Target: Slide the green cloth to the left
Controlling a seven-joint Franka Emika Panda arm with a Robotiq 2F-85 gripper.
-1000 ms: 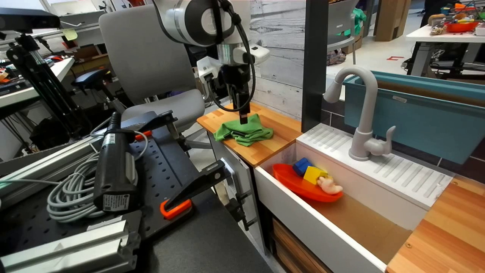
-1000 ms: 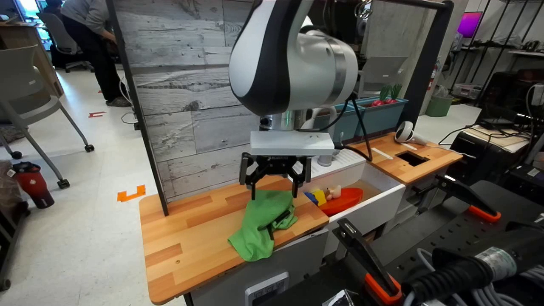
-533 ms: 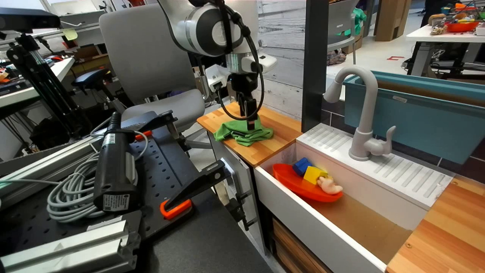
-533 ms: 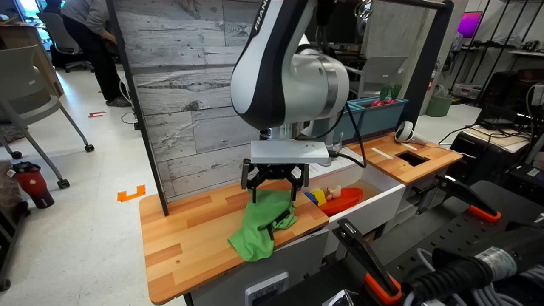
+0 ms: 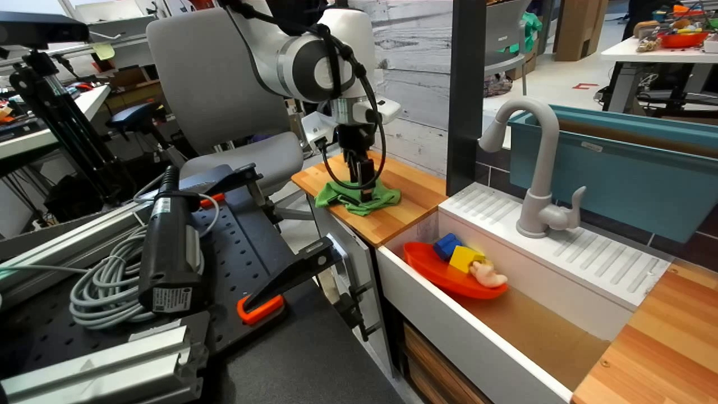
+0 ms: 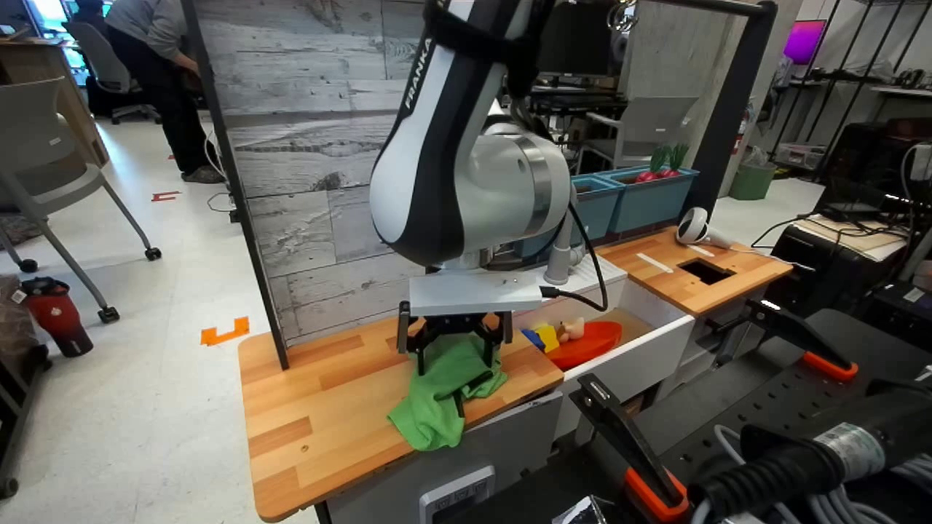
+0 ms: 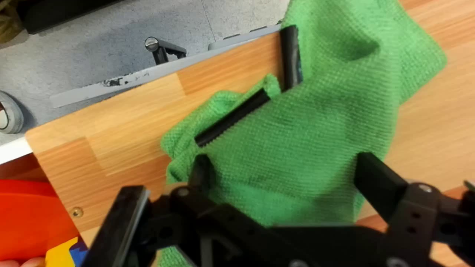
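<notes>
The green cloth (image 5: 346, 203) lies crumpled on the wooden counter (image 6: 313, 422), with one corner over the counter's front edge in an exterior view (image 6: 429, 418). Two black strips (image 7: 232, 118) lie on or in its folds. It fills the middle of the wrist view (image 7: 304, 137). My gripper (image 6: 454, 367) points down over the cloth with fingers wide apart. Its fingertips are down at the cloth and appear to touch it in the wrist view (image 7: 284, 161). Cloth lies between the fingers but is not pinched. The gripper body hides part of the cloth.
A grey wood-look wall panel (image 6: 306, 240) stands behind the counter. Beside it is the white sink (image 5: 477, 336), holding a red-orange dish (image 5: 449, 280) with a yellow block (image 5: 465, 258) and a blue block (image 5: 447, 246). Black clamps (image 5: 297, 269) stand at the front.
My gripper has come down onto the cloth with fingers still apart. In the last half second it also moved slightly left in both exterior views, and the cloth shifted slightly left with it.
</notes>
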